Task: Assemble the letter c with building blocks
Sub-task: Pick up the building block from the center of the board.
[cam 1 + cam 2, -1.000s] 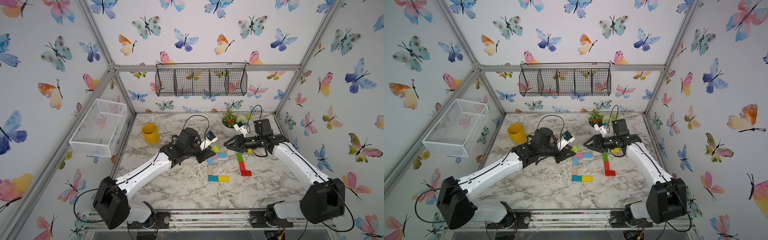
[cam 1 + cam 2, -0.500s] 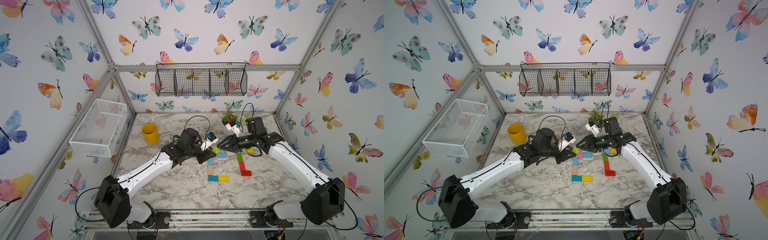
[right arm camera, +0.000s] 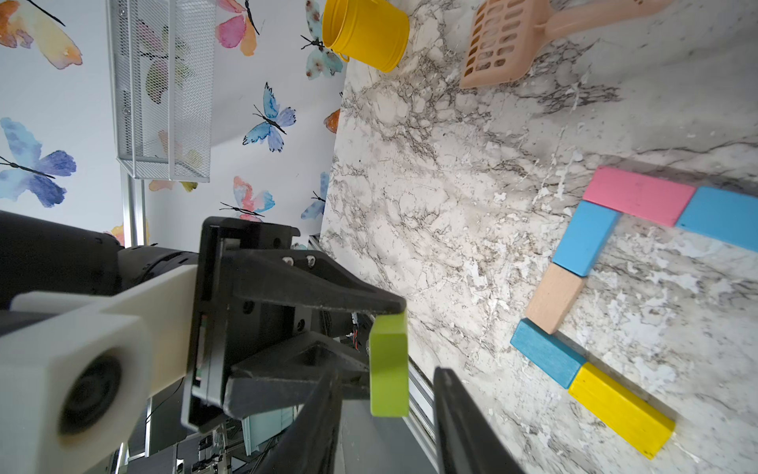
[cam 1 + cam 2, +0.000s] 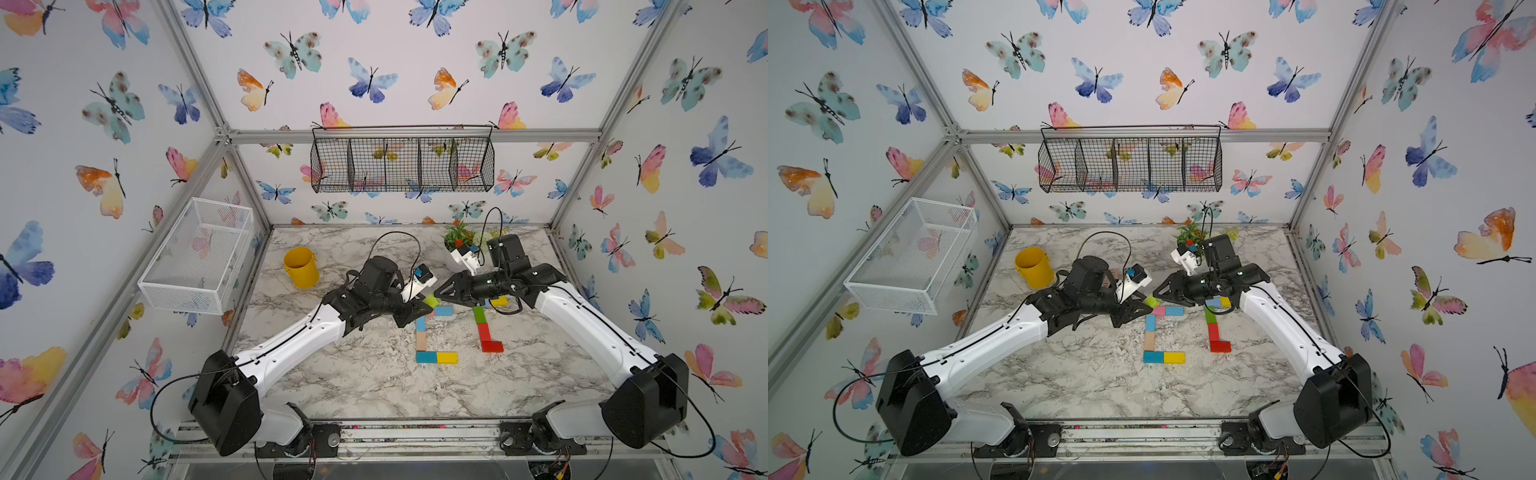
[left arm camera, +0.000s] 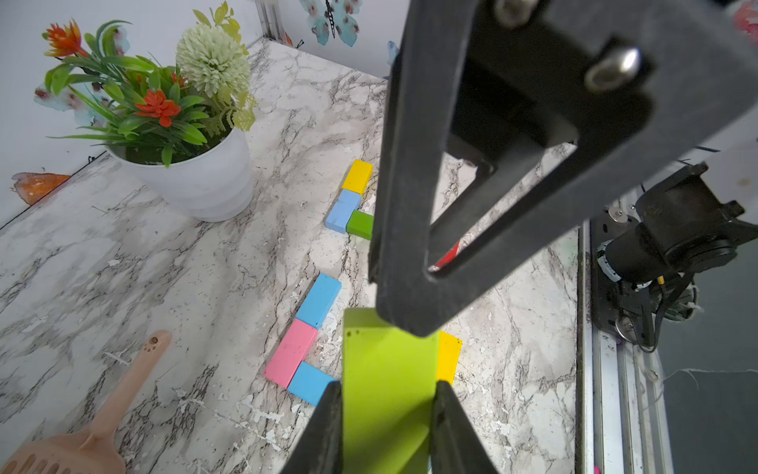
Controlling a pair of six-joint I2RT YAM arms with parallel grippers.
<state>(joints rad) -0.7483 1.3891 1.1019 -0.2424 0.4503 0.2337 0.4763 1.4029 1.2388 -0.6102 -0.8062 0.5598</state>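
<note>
In the left wrist view the tan scoop (image 5: 69,451) and the lime block (image 5: 387,390) run off the picture's edge.

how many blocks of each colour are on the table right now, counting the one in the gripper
blue blocks: 4
yellow blocks: 2
red blocks: 2
green blocks: 2, counting the lime block in the left gripper
pink block: 1
tan block: 1
total: 12
</note>
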